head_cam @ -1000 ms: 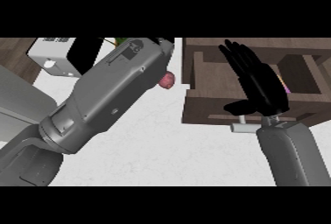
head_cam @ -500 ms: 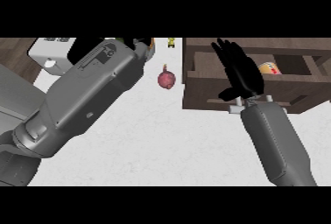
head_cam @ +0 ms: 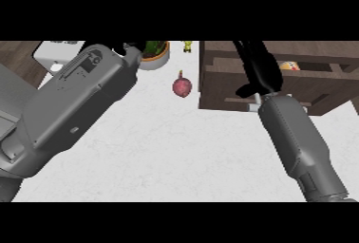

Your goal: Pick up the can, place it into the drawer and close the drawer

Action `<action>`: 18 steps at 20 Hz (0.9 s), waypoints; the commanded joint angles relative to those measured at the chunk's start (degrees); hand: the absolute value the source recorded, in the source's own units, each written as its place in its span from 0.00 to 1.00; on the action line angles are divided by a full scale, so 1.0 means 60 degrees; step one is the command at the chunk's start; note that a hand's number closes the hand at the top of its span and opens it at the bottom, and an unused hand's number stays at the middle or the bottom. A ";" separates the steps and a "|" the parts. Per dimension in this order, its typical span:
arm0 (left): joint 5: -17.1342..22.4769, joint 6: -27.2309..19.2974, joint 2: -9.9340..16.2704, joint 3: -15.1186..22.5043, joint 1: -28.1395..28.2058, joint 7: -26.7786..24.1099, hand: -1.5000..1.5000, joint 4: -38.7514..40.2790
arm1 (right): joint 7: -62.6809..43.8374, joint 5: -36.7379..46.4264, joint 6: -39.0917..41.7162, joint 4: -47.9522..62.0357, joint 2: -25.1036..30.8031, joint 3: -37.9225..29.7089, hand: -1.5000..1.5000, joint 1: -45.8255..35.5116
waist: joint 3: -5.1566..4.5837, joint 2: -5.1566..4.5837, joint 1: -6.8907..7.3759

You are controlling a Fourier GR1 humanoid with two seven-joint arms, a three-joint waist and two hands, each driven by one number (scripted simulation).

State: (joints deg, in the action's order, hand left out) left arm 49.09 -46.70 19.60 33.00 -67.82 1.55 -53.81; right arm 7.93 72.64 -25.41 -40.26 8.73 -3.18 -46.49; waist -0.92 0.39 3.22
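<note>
The can (head_cam: 289, 65), yellow and red with a pale top, lies inside the open wooden drawer (head_cam: 224, 95) at the upper right. My right hand (head_cam: 259, 71) stands open over the drawer's front part, fingers straight and pointing away, just left of the can and apart from it. Its grey forearm runs down to the lower right corner. My left forearm fills the left side. Only a black sliver of my left hand (head_cam: 132, 47) shows at the top edge, holding nothing that I can see.
A reddish-purple vegetable (head_cam: 182, 88) lies on the white counter (head_cam: 175, 152) just left of the drawer. A pale pot with green leaves (head_cam: 155, 53) and a small yellow item (head_cam: 188, 46) sit at the back. A white appliance (head_cam: 52, 53) stands far left.
The right hand has slid left and forward with the drawer, pushing it partly shut, and the can has come into sight to its right. The left forearm has shifted left, uncovering the vegetable and pot.
</note>
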 commanded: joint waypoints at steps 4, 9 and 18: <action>-0.0136 -0.0387 0.0422 -0.0062 0.0304 0.0692 0.00 -0.1103 | 0.0460 -0.0077 -0.1657 0.2076 0.0099 -0.0639 0.00 -0.0478 | 0.0175 -0.0195 0.0145; -0.0475 -0.0371 0.0512 0.0118 0.0951 0.0400 0.00 -0.1481 | -0.0039 -0.0001 -0.1808 0.3041 0.0436 -0.1086 0.00 -0.1905 | 0.0171 -0.0267 0.0311; -0.0597 -0.0229 0.0959 -0.0075 0.0886 0.0930 0.00 -0.1958 | -0.0172 0.0305 -0.2346 0.4233 0.0829 -0.1212 0.00 -0.2981 | 0.0173 -0.0364 0.0395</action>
State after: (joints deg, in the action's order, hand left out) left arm 46.11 -47.88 25.06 32.57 -64.28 7.14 -64.16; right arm 6.92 74.15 -37.74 -17.09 11.94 -9.71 -61.36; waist 0.09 -1.56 5.29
